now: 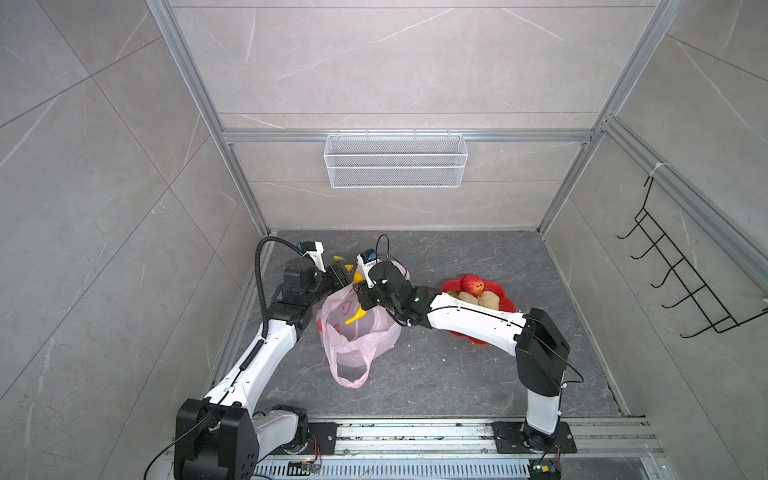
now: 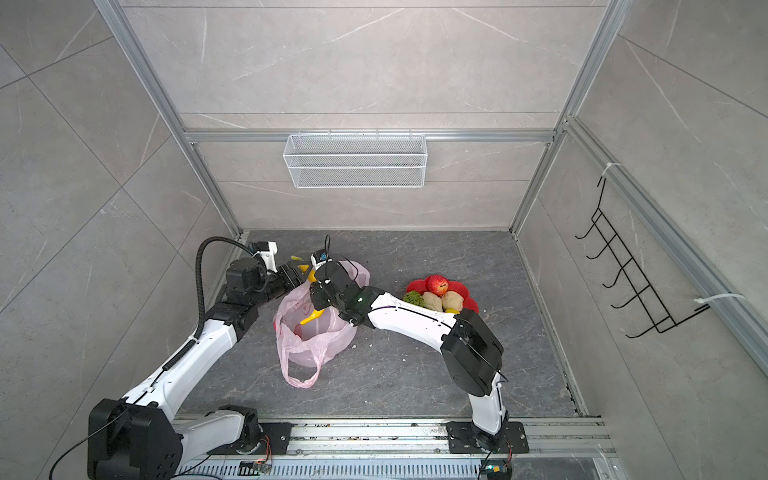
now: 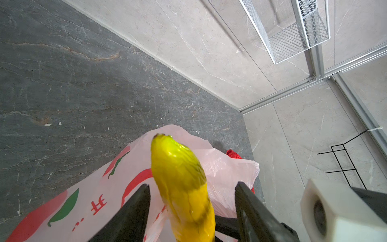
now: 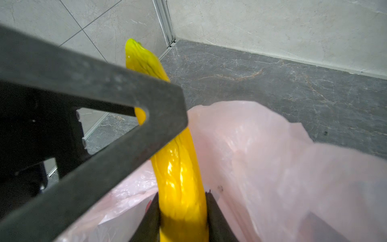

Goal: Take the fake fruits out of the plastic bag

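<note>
Right gripper (image 4: pixel 182 194) pinches the banana (image 3: pixel 178 167), plastic bag (image 4: pixel 261 157) gaping just below its fingers — apparently lifting the fruit clear — while the left gripper (image 3: pixel 192 185), fingers spread, flanks the tip end, seemingly ready to take it.

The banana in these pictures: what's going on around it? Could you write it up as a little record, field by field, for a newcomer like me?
plastic bag: pale pink, mouth open, lying on the dark tabletop
banana: yellow, lower end at the bag's mouth
right gripper: shut on the banana
left gripper: open, fingers either side of the banana, gaps showing
red dish: holds an apple, a green netted fruit and two beige lumps
</note>
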Available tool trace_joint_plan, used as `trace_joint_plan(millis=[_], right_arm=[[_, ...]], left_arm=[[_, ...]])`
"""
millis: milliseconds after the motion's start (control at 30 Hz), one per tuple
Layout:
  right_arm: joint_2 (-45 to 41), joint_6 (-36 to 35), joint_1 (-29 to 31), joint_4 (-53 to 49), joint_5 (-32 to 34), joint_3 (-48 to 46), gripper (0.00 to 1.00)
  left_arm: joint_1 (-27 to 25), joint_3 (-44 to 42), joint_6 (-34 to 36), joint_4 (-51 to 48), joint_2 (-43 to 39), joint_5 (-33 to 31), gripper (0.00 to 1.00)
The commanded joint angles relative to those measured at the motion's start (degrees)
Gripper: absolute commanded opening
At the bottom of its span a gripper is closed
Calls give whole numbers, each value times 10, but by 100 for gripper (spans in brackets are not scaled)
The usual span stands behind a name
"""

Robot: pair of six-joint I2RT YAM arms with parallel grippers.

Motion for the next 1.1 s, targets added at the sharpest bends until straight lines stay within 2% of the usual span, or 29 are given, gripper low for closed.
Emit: trace_joint_plan(millis=[0,100,700,1067], right_arm=[[-10,-3,0,5,-7,23,30],[-5,-2,0,5,-10,26,30],[27,7,-1,-19,-10,55,31],[33,26,-8,-26,-4,51,48]], left_arm=[[3,12,3,46,9,11,66],[3,10,1,56,15,13,64],[3,7,2,63,16,12,32],[3,20,21,42,18,-4,31]])
